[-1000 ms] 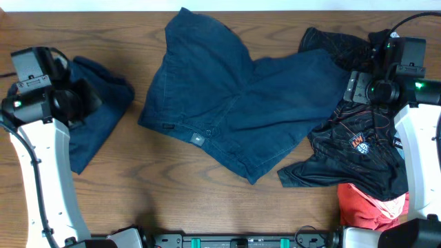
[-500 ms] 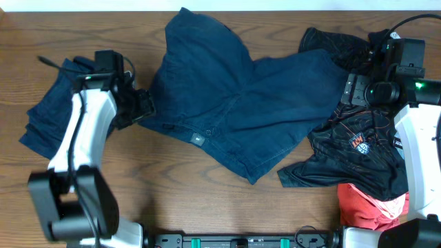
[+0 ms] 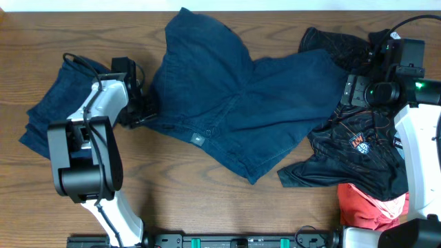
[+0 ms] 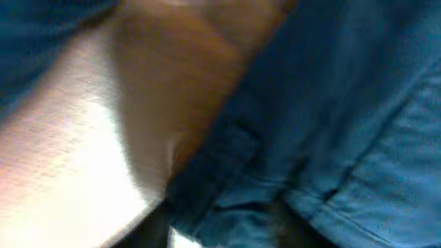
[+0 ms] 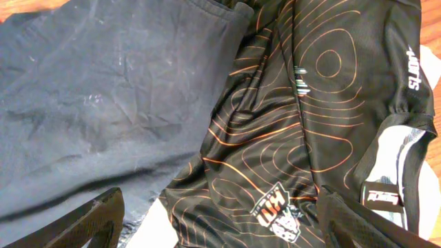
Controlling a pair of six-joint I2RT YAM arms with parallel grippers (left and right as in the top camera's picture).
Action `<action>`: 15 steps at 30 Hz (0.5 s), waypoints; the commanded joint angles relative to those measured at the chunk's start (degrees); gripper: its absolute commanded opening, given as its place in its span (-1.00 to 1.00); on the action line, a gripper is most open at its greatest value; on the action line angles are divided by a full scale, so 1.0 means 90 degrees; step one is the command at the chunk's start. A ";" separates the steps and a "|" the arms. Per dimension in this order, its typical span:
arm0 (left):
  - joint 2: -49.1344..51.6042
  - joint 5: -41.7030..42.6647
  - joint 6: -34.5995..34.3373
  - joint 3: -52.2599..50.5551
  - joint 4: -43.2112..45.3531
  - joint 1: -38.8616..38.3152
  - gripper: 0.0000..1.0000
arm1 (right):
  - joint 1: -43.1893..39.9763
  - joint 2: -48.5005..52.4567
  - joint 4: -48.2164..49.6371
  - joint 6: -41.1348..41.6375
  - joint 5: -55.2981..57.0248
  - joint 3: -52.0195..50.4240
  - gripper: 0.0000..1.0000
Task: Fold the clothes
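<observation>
A folded dark blue garment (image 3: 45, 114) lies far left, and the left gripper (image 3: 142, 110) meets the edge of the blue denim shorts (image 3: 241, 103) spread mid-table, likely to fold them; its fingers' state I cannot tell. The right gripper (image 5: 217, 207) hovers, fingers apart, over the black orange-lined jersey (image 5: 310, 103).

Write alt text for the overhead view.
Blue denim shorts lie spread on a wooden table, the left gripper at their left edge. A folded blue garment lies left; a black jersey and red garment lie right.
</observation>
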 commanded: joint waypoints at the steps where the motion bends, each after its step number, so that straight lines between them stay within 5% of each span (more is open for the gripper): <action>1: 0.0262 0.0015 0.0187 -0.0053 0.0046 -0.0002 -0.88 | -0.0058 -0.0049 0.0000 -0.0085 -0.0027 0.0032 0.74; 9: 0.0041 -0.1831 0.0447 0.0435 0.0503 0.0345 -0.88 | -0.0053 -0.0049 -0.0068 -0.0083 -0.0029 0.0032 0.73; 15: 0.0041 -0.2033 0.0447 0.0546 0.1540 0.0981 -0.88 | -0.0056 -0.0049 -0.0306 -0.0083 -0.0075 0.0032 0.71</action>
